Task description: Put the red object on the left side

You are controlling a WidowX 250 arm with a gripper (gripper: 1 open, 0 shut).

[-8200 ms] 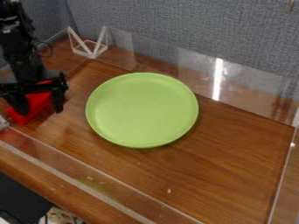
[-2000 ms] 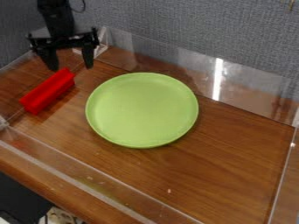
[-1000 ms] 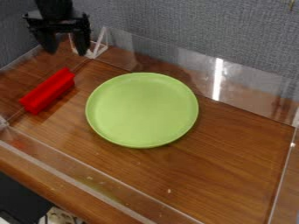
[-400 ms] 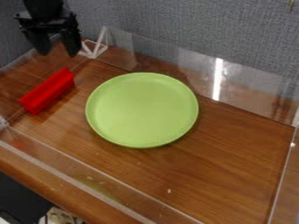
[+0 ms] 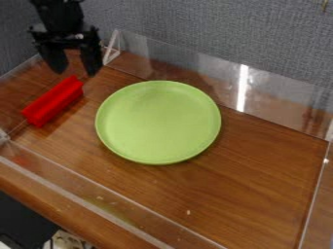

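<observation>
Red block (image 5: 54, 101) at nine o'clock on tabletop (image 5: 247, 185), near left edge, end effector (image 5: 76, 67) above, fingers apart, ungripping

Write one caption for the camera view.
Dark robot hand above the red block, left of a green plate.

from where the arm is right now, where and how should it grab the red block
Best gripped around the middle of the red block, coming down from above with the fingers of the hand closing across its two long sides. It lies flat and is long and narrow, so its width looks the easier span. The green plate sits apart to its right in the picture.
</observation>
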